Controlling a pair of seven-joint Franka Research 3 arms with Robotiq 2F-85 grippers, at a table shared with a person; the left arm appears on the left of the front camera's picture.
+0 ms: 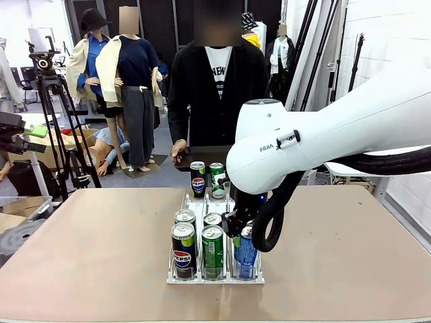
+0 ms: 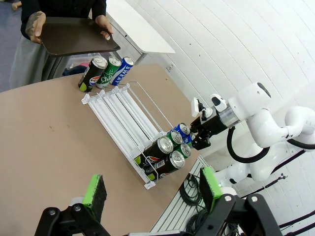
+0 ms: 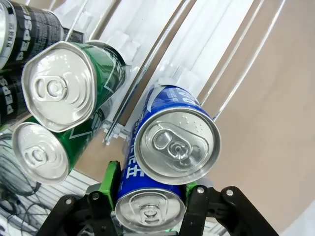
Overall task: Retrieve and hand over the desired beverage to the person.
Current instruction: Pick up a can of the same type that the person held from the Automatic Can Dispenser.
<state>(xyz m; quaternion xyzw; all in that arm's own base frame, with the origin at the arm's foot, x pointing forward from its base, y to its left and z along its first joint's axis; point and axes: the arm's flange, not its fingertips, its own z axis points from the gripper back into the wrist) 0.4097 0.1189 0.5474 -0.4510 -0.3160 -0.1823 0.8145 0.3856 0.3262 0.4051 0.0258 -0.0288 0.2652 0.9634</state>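
Care with the lift is what this step needs, I think. The right gripper (image 3: 150,189) is clamped on the front blue can (image 3: 150,210), with a green pad (image 3: 110,181) on each side of its body, just under the rim. This can stands in the rack (image 1: 176,276), at the near end of the lane on the robot's right. A second blue can (image 3: 177,147) stands directly behind it, touching or almost touching; I cannot tell which. The green cans (image 1: 213,247) are just beside it in the middle lane, past a thin wire divider (image 3: 146,73).

Because of these neighbours, the can should go straight up first, without tilt, until its bottom is above the wires and the other tops. A sideways move too early can drag the rack or knock the second blue can. The can wall looks thin and smooth, so the squeeze should be firm but not crushing.

The person (image 1: 215,87) stands at the far side of the table (image 1: 87,235) and holds a dark tray (image 2: 74,37) with both hands, just past the far cans. After the lift, the arm has to carry the can over the whole rack to that tray, upright and slowly. The left gripper (image 2: 152,189) hangs with its jaws wide apart, holding nothing, well apart from the rack.
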